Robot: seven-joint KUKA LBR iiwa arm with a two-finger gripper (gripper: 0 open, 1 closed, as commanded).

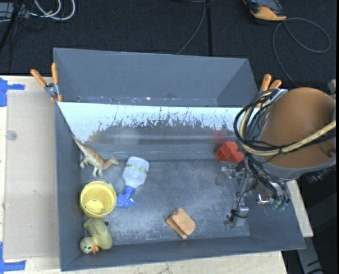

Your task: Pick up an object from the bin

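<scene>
Camera view: the gripper (236,213) is seen low near the bin's (158,84) right near corner, over bare floor. The tan wooden block (181,222) lies to its left, long axis slanted, while the red block (229,152) sits farther back. Whether the pincer is released or clenched cannot be told, and nothing is seen held.

The red block (227,151): its right side sits behind the cables (255,124). The orange cover (295,127) blocks the right wall of the bin (158,84). The gripper (235,216) reads as a thin dark tangle, detail too small to tell. And the duck (95,237) and cup (98,198), touching or apart? Can't tell.
</scene>
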